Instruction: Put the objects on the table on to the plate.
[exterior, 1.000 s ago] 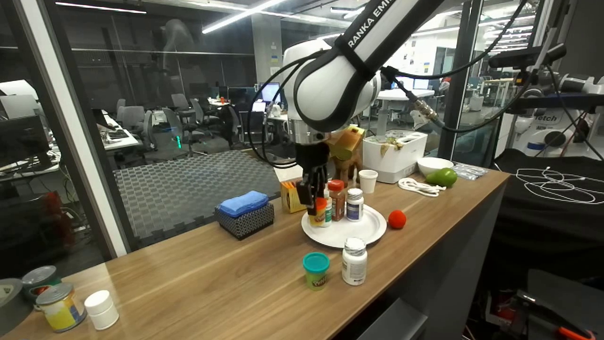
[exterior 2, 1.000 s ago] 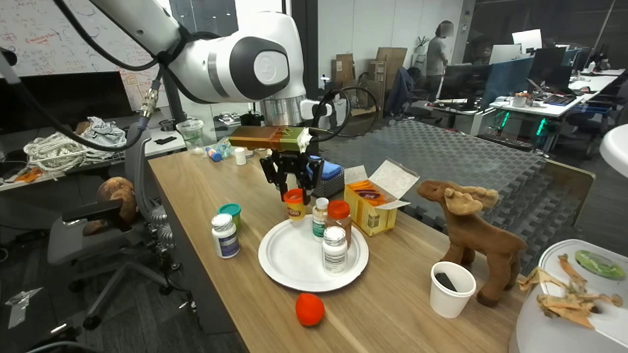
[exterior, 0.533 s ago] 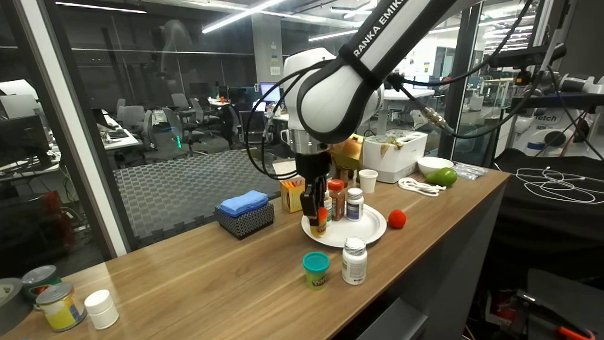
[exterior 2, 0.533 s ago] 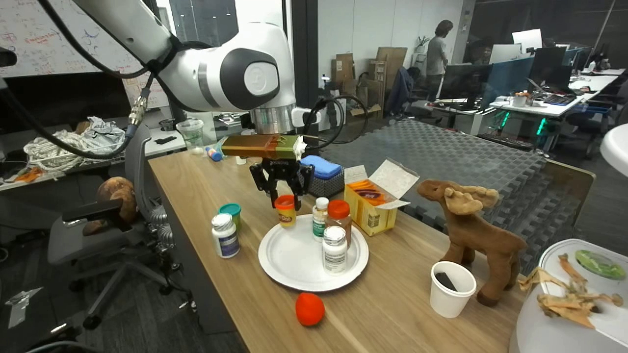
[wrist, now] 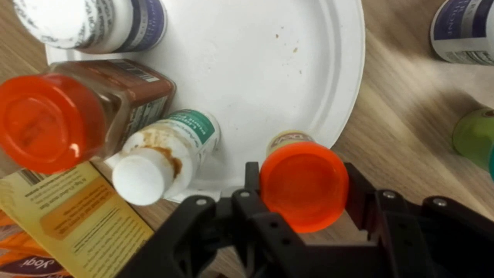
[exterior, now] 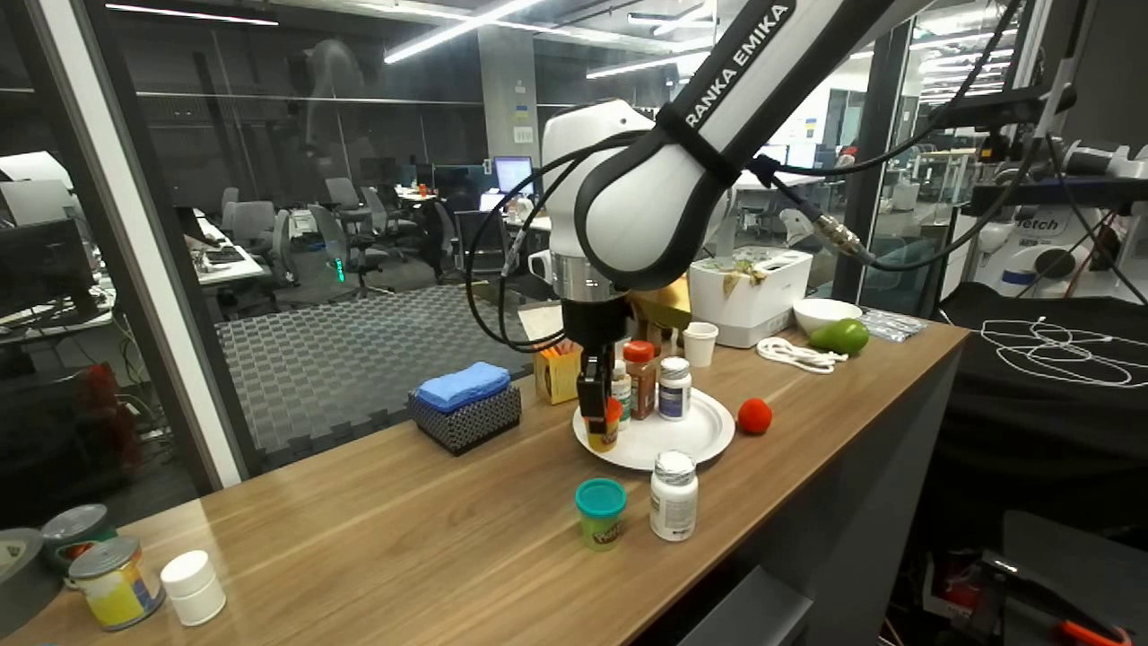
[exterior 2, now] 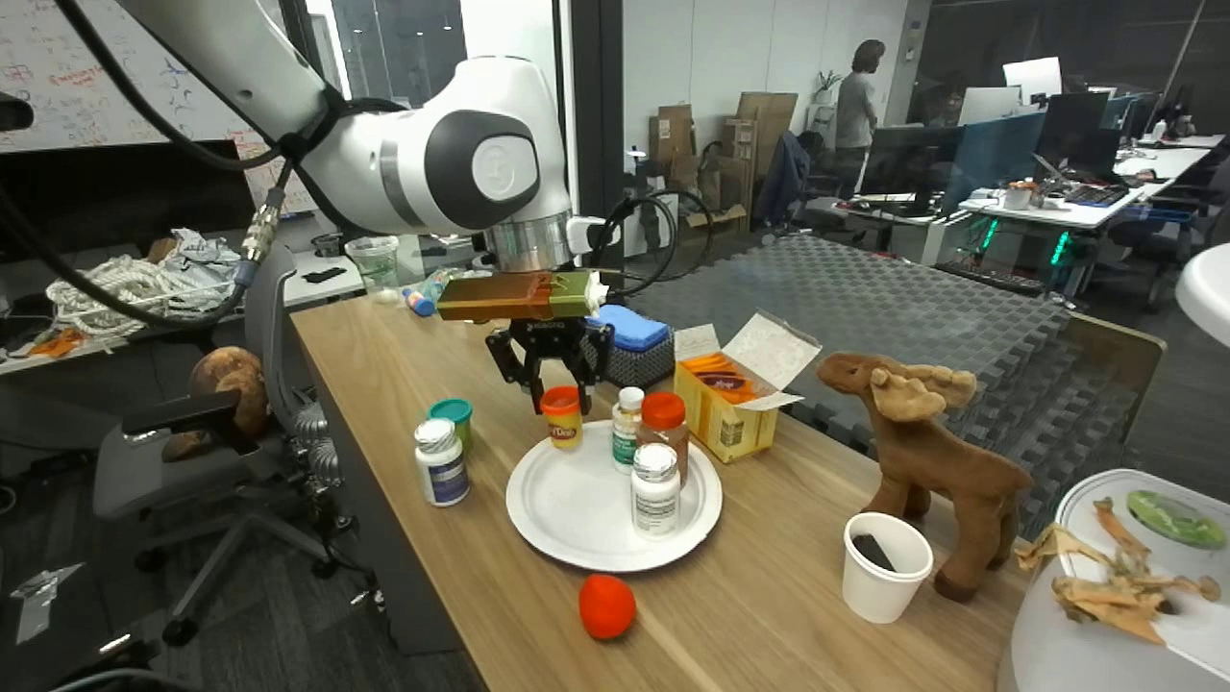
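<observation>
My gripper is shut on the orange cup, its fingers pressing both sides of the orange lid. The cup hangs upright over the rim of the white plate; whether its base touches cannot be told. Standing on the plate are a red-capped bottle, a white-capped bottle with a green label and a white bottle with a purple label. Off the plate, on the table, stand the green cup, another white bottle and the small red piece.
A yellow tea box stands close behind the plate, beside a dark basket with a blue cloth. A toy moose, a paper cup and a white tub lie further along. Tins and a small white jar occupy one end.
The gripper has come down with the orange cup and shifted away from the green-labelled bottle, towards the green cup's side. In the last half second it has moved only slightly.
</observation>
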You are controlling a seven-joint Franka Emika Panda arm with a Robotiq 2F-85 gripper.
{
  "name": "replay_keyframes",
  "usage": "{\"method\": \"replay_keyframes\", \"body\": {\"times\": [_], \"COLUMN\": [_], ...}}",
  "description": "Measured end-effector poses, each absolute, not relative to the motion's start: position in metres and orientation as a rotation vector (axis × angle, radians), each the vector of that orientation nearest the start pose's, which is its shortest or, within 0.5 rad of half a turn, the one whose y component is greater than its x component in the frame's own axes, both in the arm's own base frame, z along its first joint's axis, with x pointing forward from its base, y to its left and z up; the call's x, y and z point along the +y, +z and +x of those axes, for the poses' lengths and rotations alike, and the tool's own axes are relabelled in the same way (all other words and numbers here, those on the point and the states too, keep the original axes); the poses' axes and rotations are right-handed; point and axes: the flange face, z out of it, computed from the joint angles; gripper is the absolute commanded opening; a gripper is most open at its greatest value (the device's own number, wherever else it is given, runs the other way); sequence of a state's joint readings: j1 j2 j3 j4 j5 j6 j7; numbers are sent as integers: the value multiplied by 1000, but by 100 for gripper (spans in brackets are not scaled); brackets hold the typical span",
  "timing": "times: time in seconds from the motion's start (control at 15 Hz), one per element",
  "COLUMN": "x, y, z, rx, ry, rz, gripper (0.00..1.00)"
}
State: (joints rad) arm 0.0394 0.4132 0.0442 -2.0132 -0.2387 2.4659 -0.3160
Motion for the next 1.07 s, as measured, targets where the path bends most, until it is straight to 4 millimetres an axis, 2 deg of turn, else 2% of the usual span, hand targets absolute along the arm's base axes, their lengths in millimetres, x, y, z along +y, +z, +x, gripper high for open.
{"method": "replay_keyframes", "body": {"times": [0.53, 0.6, 0.67, 0.73, 0.87, 1.07], "x": [39, 38, 38, 38, 39, 38], "y": [248, 247, 245, 244, 243, 243], "z": [606, 605, 604, 604, 603, 603], "rx": [-1003, -1008, -1015, -1023, -1037, -1046], "ry": [-42, -36, -31, -27, -21, -20], "rz": [-3169, -3167, -3164, -3161, -3155, -3152], "gripper": [29, 79, 79, 84, 99, 100]}}
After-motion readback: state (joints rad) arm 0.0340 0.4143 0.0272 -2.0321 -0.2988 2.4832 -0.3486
